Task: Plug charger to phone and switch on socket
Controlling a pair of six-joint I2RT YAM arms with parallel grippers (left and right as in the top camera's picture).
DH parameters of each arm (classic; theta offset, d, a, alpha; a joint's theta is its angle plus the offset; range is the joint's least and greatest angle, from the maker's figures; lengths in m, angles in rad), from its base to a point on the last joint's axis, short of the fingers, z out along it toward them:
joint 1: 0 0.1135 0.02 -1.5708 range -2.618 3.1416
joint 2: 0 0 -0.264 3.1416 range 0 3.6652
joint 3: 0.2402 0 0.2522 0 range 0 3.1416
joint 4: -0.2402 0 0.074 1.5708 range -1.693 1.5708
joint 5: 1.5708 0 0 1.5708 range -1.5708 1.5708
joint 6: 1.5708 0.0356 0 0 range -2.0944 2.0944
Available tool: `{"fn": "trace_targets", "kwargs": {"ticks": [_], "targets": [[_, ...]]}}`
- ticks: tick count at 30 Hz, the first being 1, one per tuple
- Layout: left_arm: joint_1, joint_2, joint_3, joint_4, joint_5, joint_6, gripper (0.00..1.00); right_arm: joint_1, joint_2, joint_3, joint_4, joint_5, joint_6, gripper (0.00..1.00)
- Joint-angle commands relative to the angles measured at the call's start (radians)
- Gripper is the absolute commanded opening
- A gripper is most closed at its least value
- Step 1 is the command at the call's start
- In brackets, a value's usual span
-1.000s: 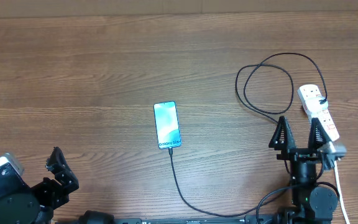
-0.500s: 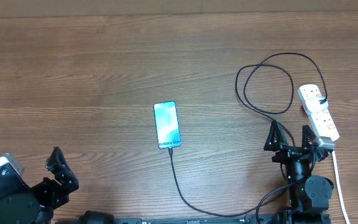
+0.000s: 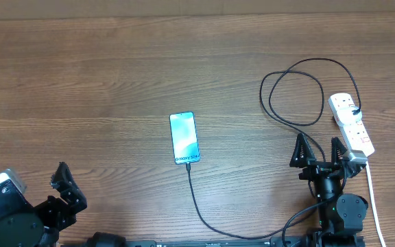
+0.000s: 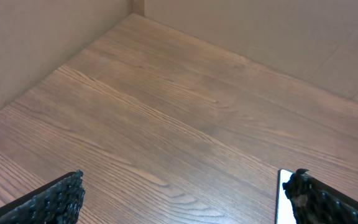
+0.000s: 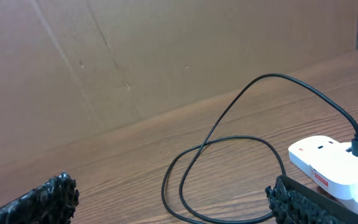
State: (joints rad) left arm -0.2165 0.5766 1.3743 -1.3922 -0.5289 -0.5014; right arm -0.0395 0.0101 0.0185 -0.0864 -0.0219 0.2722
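The charger (image 3: 193,191) looks plugged into the phone (image 3: 184,138) at the centre of the surface (image 3: 115,82), so the right end effector (image 3: 317,141), released wide, hovers beside the socket (image 3: 352,123) at right, probably for its switch, while the left end effector (image 4: 185,183), also released, idles near-left.

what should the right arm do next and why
Probably swing the open right gripper onto the switches of the socket and press. The charger already meets the near edge of the phone, and its plug sits in the socket. The gripper hangs beside the socket's near end. Switch state unreadable.
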Motion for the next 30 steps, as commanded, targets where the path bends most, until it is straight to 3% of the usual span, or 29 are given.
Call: {"fn": "trace_targets", "kwargs": {"ticks": [1,26,30], "targets": [[-0.006,-0.002,0.002,0.0,-0.017,0.007,1.0,-0.001,-0.007,-0.011,0.005,-0.005,-0.008,1.0],[-0.017,0.002,0.001,0.016,-0.065,0.007,1.0,-0.001,-0.007,-0.011,0.005,-0.005,-0.008,1.0],[-0.034,-0.004,-0.036,0.056,-0.014,0.007,0.99,-0.001,-0.007,-0.011,0.005,-0.005,-0.008,1.0]]}}
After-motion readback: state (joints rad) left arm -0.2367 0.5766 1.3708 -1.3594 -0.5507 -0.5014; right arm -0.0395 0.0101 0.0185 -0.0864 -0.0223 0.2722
